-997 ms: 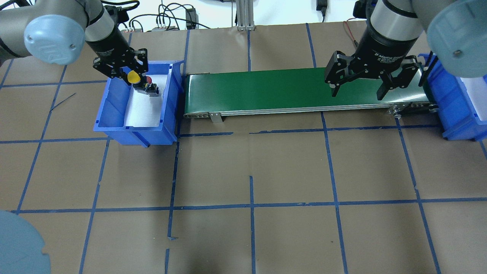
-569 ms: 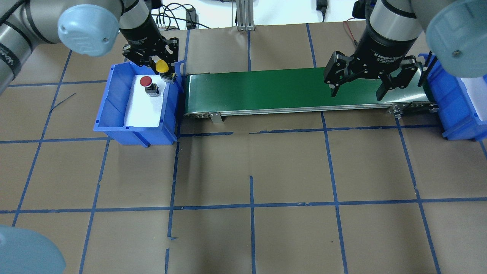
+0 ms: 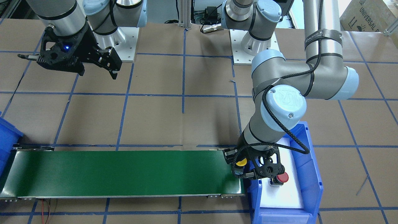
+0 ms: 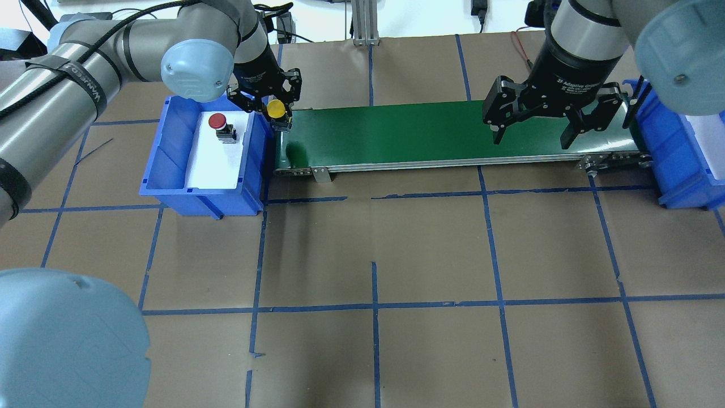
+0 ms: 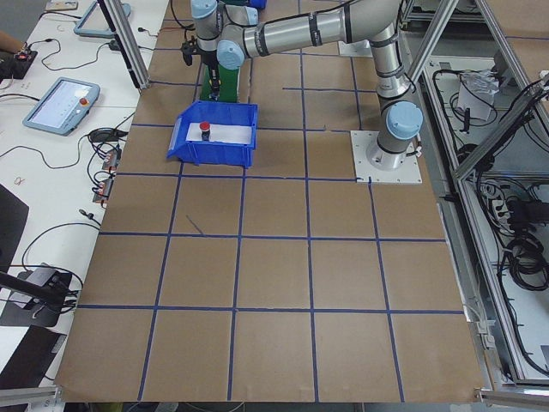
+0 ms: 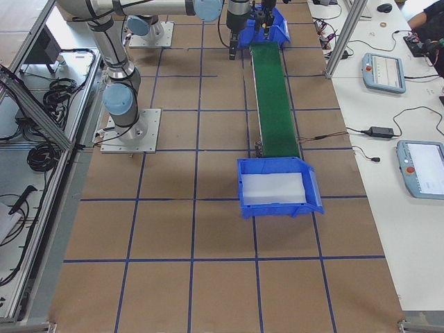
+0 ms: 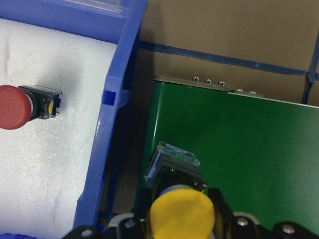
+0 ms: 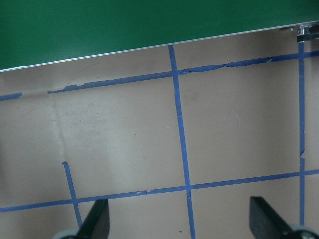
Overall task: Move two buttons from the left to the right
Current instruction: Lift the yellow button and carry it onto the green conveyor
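The left pincer (image 4: 273, 110) is clamped on the yellow mushroom-capped push-button (image 7: 182, 215) above the left end of the green conveyor belt (image 4: 430, 133), just past the wall of the blue plastic bin (image 4: 170, 147). The red-capped push-button (image 4: 221, 126) rests on that bin's white foam. The right pincer (image 4: 531, 141) hangs wide open over the bare table beside the belt.

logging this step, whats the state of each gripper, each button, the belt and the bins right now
left gripper: shut on yellow button, over the belt end nearest the left bin
right gripper: open, empty, above the bare table beside the belt
yellow button: held in the left gripper
red button: loose on the foam in the left bin
belt: nothing lying on it
right bin: no button inside
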Robot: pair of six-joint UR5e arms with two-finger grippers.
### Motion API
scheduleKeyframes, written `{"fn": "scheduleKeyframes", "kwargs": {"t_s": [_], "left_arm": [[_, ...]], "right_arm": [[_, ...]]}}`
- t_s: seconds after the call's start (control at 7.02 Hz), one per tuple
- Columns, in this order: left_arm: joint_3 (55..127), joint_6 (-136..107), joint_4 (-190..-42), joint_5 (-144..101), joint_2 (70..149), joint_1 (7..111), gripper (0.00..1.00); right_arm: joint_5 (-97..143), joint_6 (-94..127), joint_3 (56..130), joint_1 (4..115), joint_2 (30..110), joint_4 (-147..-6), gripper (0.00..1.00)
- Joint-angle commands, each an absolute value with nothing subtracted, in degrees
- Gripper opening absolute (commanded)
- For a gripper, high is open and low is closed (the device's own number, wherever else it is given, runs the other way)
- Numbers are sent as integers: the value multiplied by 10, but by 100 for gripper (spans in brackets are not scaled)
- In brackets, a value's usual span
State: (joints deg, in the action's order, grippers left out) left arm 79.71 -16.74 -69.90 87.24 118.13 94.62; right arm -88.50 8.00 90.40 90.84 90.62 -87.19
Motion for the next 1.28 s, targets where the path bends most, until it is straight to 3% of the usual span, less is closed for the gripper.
{"fn": "scheduleKeyframes", "kwargs": {"t_s": [0.0,0.43,0.57,0.71,1.14], "left_arm": [[794,-192,-676,868,1196,947,31],[797,-180,-676,865,1199,952,36],[802,-149,-675,864,1197,952,50],[810,-109,-676,857,1189,952,100],[798,-162,-677,855,1179,951,100]], "right_arm": [[-885,80,905,909,906,-872,100],[-886,79,905,902,905,-872,100],[-885,79,905,904,905,-872,100],[-885,79,904,904,905,-872,100],[-885,79,904,900,905,-876,100]]}}
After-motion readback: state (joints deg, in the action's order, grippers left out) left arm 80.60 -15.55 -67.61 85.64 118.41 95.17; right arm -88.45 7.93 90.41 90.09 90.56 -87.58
